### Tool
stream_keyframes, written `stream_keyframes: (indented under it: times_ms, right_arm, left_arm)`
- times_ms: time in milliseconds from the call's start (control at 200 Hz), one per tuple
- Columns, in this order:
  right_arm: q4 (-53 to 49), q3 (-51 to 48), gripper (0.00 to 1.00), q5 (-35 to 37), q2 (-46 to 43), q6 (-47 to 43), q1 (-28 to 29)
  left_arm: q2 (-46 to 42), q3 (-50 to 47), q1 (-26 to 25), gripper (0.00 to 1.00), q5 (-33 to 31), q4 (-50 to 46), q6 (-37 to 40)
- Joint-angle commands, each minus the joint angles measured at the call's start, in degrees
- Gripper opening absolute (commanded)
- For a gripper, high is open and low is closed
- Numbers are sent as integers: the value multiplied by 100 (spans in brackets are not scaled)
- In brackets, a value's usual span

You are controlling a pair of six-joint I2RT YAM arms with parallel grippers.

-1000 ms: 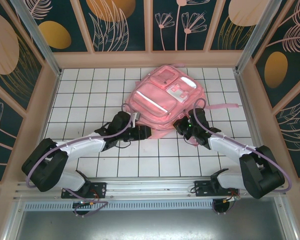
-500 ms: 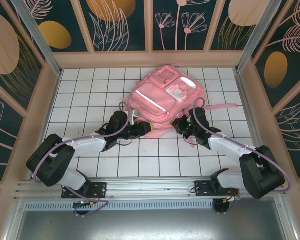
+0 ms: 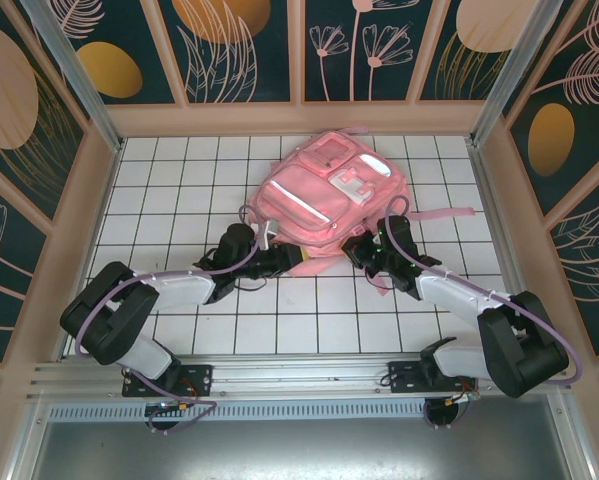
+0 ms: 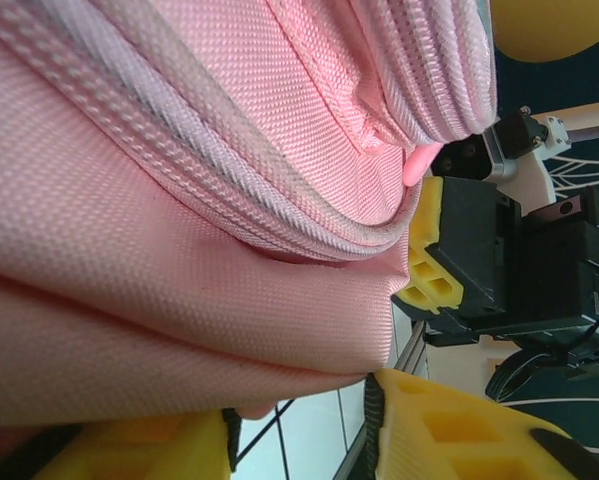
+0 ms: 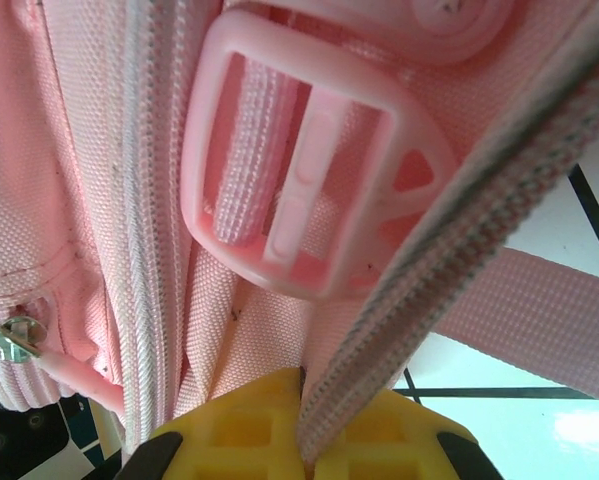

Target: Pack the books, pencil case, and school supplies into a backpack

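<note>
Top external view shows the white-tiled bench (image 3: 179, 190) with the pink backpack (image 3: 324, 190) lying flat toward its far side, both arms at the bag's near edge. The right fingers (image 5: 239, 430) are pressed together on its zipper edge, below a pink buckle (image 5: 299, 190). The left fingers (image 4: 459, 430) straddle a fabric fold; whether they pinch it I cannot tell.

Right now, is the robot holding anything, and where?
The right end effector pinches the backpack by a zipper-lined edge near its strap buckle. The left end effector has backpack fabric against it; a grip cannot be told.
</note>
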Motion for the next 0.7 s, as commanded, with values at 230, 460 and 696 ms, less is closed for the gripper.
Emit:
stream_keyframes:
  times_ms: [230, 460, 696]
  right_arm:
    - [766, -40, 0, -417, -240, 119, 74]
    - [641, -75, 0, -307, -263, 116, -10]
    - [677, -37, 0, -342, -226, 174, -11]
  left_arm:
    - [204, -44, 12, 21, 118, 523, -136]
    - [-143, -197, 12, 5, 8, 239, 129]
    - [-414, -318, 13, 7, -188, -59, 361]
